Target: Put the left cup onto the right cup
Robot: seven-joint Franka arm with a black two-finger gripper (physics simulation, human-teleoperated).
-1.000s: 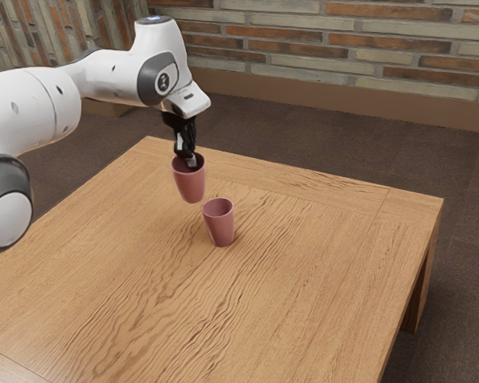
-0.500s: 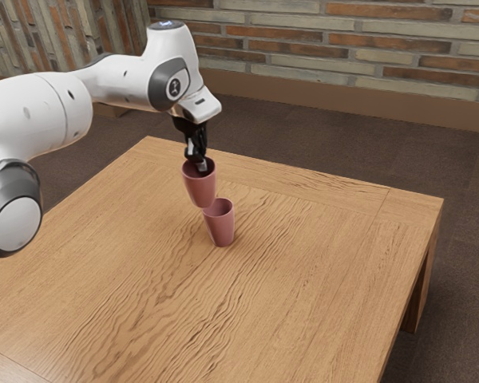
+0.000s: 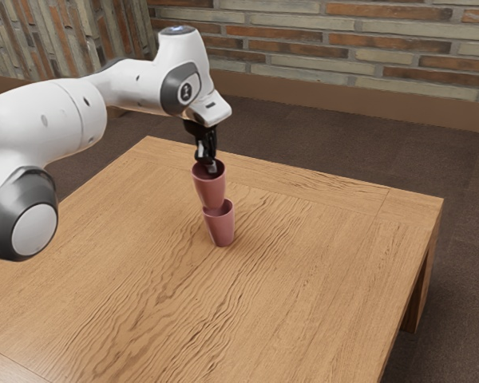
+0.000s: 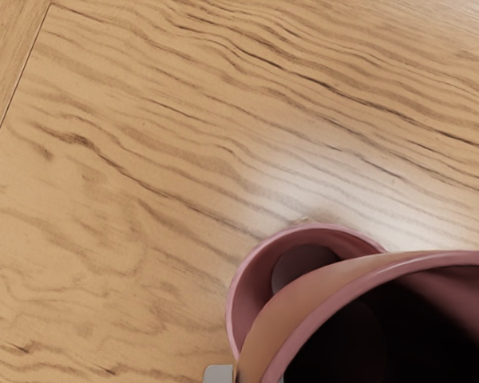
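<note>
Reaching arm: the white arm (image 3: 64,120) comes in from the exterior view's left, with the elbow high and the forearm stretched toward the exterior view's right.
Wrist pose: the hand is bent down steeply, so the fingers point almost straight at the table (image 3: 327,263).
Gripper: the gripper (image 3: 211,164) is closed on the rim of the left cup (image 3: 208,188). One black finger looks to be inside the mouth and one outside, pinching the wall.
Left cup: it hangs directly under the hand with the mouth up. Its long axis is nearly upright with a small lean, and it is off the table.
Key relation: the right cup (image 3: 220,229) stands upright on the table directly below the held one, only a little toward the exterior view's right. The base of the left cup is at the mouth of the right cup and seems to sit just inside it. Whether they touch, I cannot say for sure.
Wrist view: the left cup (image 4: 375,319) is close under the camera, and the rim of the right cup (image 4: 247,287) peeks out beside it. I judge that the two axes are near but not exactly together.
Next move, as I judge: a short straight lowering, then opening the fingers.
</note>
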